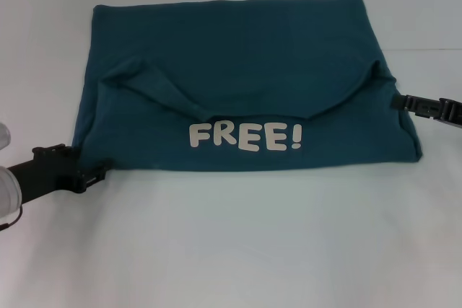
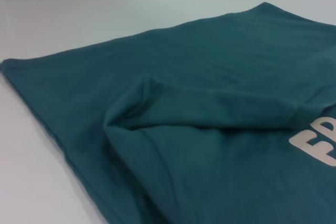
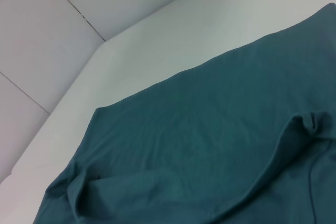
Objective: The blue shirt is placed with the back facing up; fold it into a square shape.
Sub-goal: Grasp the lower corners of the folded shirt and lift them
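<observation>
The blue shirt (image 1: 238, 48) lies on the white table, folded into a wide rectangle. Its near part is turned over, so white "FREE!" lettering (image 1: 244, 137) faces up below a curved fold edge. My left gripper (image 1: 92, 176) rests at the shirt's near left corner, touching the cloth. At the shirt's right edge, level with the end of the fold, sits my right gripper (image 1: 397, 102). The left wrist view shows the shirt (image 2: 210, 77) with a raised crease and part of the lettering (image 2: 317, 142). In the right wrist view the shirt (image 3: 210, 129) shows rumpled folds.
The white table (image 1: 231, 250) stretches out on all sides of the shirt. A wall of pale panels (image 3: 63, 40) rises behind the table's far edge in the right wrist view.
</observation>
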`<control>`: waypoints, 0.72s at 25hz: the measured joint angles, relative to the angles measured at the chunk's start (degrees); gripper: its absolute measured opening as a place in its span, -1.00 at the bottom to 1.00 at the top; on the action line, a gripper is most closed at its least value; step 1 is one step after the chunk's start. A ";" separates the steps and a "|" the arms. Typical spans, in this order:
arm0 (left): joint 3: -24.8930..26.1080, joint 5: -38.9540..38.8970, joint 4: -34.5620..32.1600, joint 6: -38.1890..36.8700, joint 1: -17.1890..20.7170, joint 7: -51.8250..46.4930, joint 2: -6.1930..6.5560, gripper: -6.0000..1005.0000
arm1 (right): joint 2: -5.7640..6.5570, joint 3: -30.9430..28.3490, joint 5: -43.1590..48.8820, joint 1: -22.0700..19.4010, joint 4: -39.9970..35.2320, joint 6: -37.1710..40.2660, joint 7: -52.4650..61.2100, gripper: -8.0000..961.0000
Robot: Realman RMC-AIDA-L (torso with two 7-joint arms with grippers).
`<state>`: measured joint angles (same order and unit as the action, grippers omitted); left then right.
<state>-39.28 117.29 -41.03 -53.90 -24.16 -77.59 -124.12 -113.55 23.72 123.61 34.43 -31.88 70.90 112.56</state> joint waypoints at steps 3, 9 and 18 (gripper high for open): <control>-0.03 0.01 -0.18 0.01 0.03 -0.10 0.07 0.40 | 0.00 0.01 -0.03 -0.07 0.03 0.01 -0.06 0.87; -0.23 0.08 -0.18 0.10 -0.12 -0.11 0.20 -0.35 | 0.18 0.50 0.16 -0.31 0.08 -0.16 -0.03 0.84; -0.42 0.08 -0.20 0.11 -0.11 -0.14 0.20 -0.85 | 0.60 1.23 1.45 -0.53 0.21 -0.30 0.24 0.80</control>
<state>-39.69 117.37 -41.23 -53.78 -24.27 -77.73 -123.92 -112.95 24.95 125.06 33.89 -31.67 70.60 112.81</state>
